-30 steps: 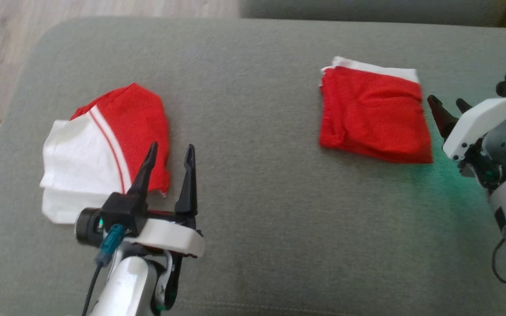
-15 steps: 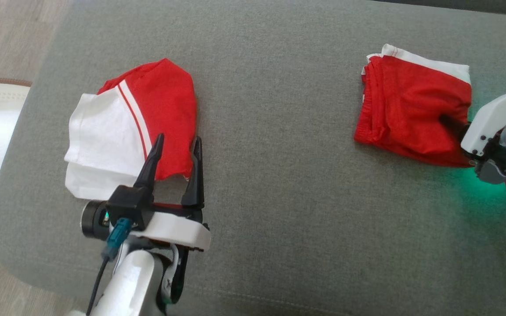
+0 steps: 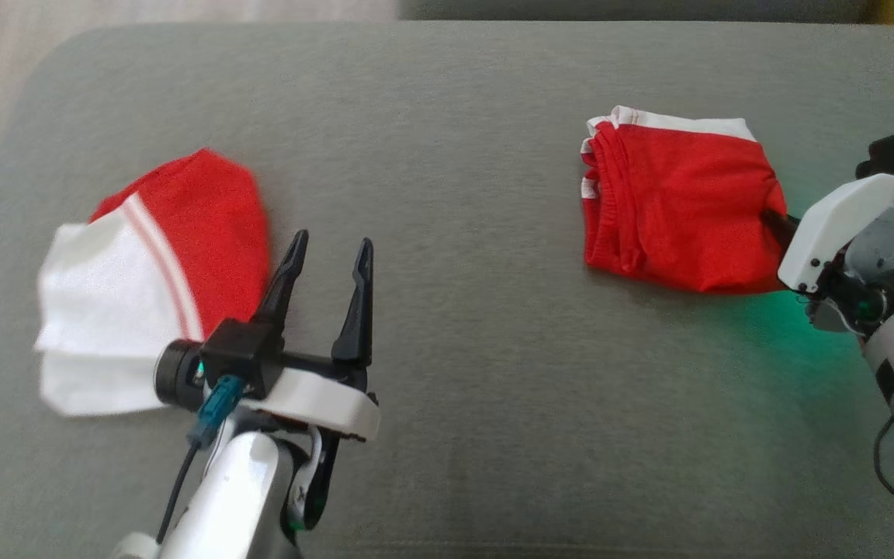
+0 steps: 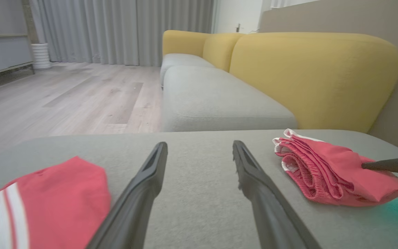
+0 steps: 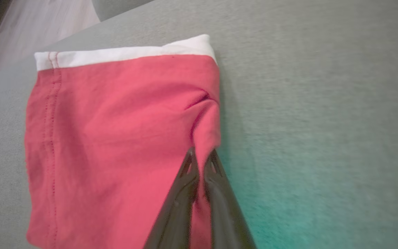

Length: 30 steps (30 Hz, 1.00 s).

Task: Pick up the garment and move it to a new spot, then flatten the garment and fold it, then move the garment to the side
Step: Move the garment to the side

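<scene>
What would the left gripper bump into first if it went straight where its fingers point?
Probably nothing close: the left gripper points over bare grey cushion, passing between the red-and-white garment and the folded red garment. It might graze the cushion; its height is hard to judge.

The folded red cloth garment with white trim [image 3: 680, 210] looks soft, matt and creased; the grey sofa cushion [image 3: 455, 155] is coarse woven fabric.

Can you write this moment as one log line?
right gripper: shut on folded red garment | left gripper: open, empty | surface: grey cushion
</scene>
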Tool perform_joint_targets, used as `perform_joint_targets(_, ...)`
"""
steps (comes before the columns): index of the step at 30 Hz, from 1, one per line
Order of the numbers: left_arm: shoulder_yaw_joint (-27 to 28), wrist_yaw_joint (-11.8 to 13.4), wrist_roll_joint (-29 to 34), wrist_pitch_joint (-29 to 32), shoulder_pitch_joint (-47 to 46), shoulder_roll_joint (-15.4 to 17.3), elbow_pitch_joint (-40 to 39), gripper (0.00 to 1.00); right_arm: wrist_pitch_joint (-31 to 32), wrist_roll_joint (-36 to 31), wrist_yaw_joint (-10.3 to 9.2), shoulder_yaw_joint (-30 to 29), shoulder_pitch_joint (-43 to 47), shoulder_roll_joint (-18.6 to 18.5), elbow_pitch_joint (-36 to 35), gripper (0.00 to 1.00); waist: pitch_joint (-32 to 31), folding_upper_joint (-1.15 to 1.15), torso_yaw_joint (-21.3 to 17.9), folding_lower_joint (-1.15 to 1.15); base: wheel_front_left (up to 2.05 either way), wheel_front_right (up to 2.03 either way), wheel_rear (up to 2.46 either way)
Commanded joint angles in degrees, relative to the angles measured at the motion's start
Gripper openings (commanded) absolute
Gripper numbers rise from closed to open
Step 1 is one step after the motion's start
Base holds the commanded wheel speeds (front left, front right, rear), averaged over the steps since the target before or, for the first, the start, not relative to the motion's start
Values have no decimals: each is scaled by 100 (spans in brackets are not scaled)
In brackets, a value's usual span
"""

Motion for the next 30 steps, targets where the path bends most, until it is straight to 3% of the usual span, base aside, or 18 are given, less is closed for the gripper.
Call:
perform_joint_targets(1, 123, -34, 16, -44, -313, 17, -140, 100, -99, 47, 43, 110, -170, -40, -154, 0, -116, 0, -506, 0, 0, 0, 0)
perform_joint_targets(6, 9, -156, 15, -44, -463, 17, 40, 100, -227, 185, 43, 381, -227, 54, -257, 0, -140, 0, -1280, 0, 0, 0, 0)
perform_joint_targets(15, -360, -241, -89, -44, -678, 17, 284, 100, -520, 435, 43, 832, -286, 17, -468, 0, 38, 0, -2114, 0, 0, 0, 0)
perform_joint_targets(21, -613, -243, -102, -44, -911, 17, 437, 100, -796, 528, 43, 1225, -413, -344, -606, 0, 400, 0, -2109, 0, 0, 0, 0)
perform_joint_targets(30, -888, -162, -79, -44, -1189, 17, 614, 100, -1234, 257, 43, 1995, -1164, -1320, -753, 0, 1106, 0, -1755, 0, 0, 0, 0)
